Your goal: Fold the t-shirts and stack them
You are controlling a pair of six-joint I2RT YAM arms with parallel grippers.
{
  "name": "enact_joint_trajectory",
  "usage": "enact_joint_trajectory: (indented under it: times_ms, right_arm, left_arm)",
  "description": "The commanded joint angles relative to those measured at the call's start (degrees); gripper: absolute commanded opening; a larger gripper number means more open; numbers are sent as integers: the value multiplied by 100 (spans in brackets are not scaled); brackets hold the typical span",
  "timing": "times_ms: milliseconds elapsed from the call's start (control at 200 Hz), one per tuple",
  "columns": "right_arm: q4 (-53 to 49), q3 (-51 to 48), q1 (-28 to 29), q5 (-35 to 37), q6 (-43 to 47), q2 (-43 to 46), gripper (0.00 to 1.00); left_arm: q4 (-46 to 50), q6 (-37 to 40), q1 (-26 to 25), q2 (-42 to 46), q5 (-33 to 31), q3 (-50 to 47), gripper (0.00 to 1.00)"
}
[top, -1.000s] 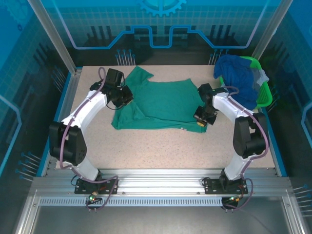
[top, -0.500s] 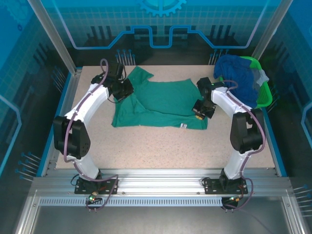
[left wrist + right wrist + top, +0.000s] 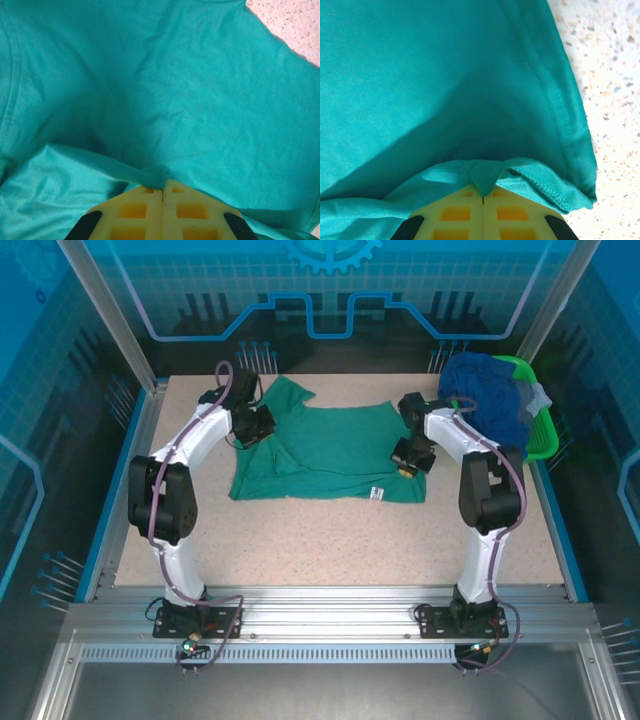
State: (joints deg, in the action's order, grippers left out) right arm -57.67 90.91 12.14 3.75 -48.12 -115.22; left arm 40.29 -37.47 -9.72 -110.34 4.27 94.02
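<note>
Count of garments on the counter (image 3: 330, 540): one. It is a teal-green t-shirt (image 3: 325, 455), lying mostly flat, with one sleeve reaching out at its far left corner and a diagonal fold line running down its left part. One small white tag (image 3: 377, 494) shows at its near hem, right of the middle.

Count of tools: two, both on this t-shirt.

- The left tool (image 3: 262, 425) sits at the t-shirt's left edge, just below the sleeve. In the left wrist view, the left tool (image 3: 162, 186) has its two yellow pads (image 3: 135, 210) pressed together, with a small ridge of teal cloth (image 3: 165, 100) pinched at the tips. State: clenched on the t-shirt.
- The right tool (image 3: 405, 462) sits at the t-shirt's right edge, between its far and near corners. In the right wrist view, the right tool (image 3: 482, 196) has its two yellow pads (image 3: 455, 214) closed, with a folded lip of the stitched hem caught between them. Cloth (image 3: 420, 75) lies mostly flat around the grip. Bare counter (image 3: 615, 100) lies to the right of the hem. State: clenched on the t-shirt.

Count of containers: one green plastic basket (image 3: 541, 435), well to the right of the teal-green t-shirt, past the right tool. It holds a heap of garments. Two colours can be told apart: one royal blue t-shirt (image 3: 488, 390) draped over the top and front, and one grey t-shirt (image 3: 538, 397) showing at the heap's right side. How many more garments lie underneath cannot be told.
</note>
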Motion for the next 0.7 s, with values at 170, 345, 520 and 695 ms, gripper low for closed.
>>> enact_joint_trajectory:
  times_ms: [170,345,520,695]
  right_arm:
    - [-280,391,-140,18,283,-437,17]
    - [-29,-32,-112,340,473,435,49]
    - [217,-1179,-39,199,479,1472,51]
    - [441,-2223,4,-30,614,1941,48]
  left_arm:
    - [-37,16,224,-378,-58,162,36]
    - [-27,-210,226,758,-445,-676,60]
    - [202,-540,273,1835,-47,-2212,60]
    - [-77,-674,605,2194,558,-3368,56]
